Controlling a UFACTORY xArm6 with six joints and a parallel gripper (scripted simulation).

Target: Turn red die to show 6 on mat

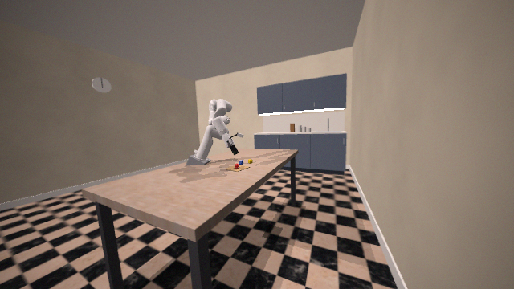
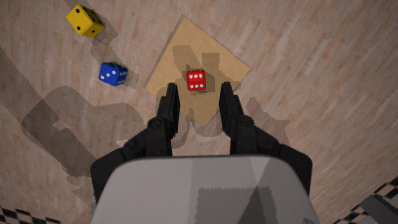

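The red die (image 2: 196, 80) lies flat on the tan mat (image 2: 200, 55), well inside its edges, and its top face looks like the 6. In the exterior view the red die (image 1: 237, 165) sits on the mat (image 1: 238, 168) near the table's far end. My gripper (image 2: 199, 93) is open and empty. It hangs tilted above the die, with the die showing just beyond the fingertips and apart from them. In the exterior view the gripper (image 1: 234, 152) is clearly raised off the table.
A blue die (image 2: 113, 73) lies on the bare table left of the mat, and a yellow die (image 2: 85, 20) lies farther off. Both are apart from each other and from the mat. In the exterior view the blue die (image 1: 241, 161) and yellow die (image 1: 250, 160) sit near the table's far end.
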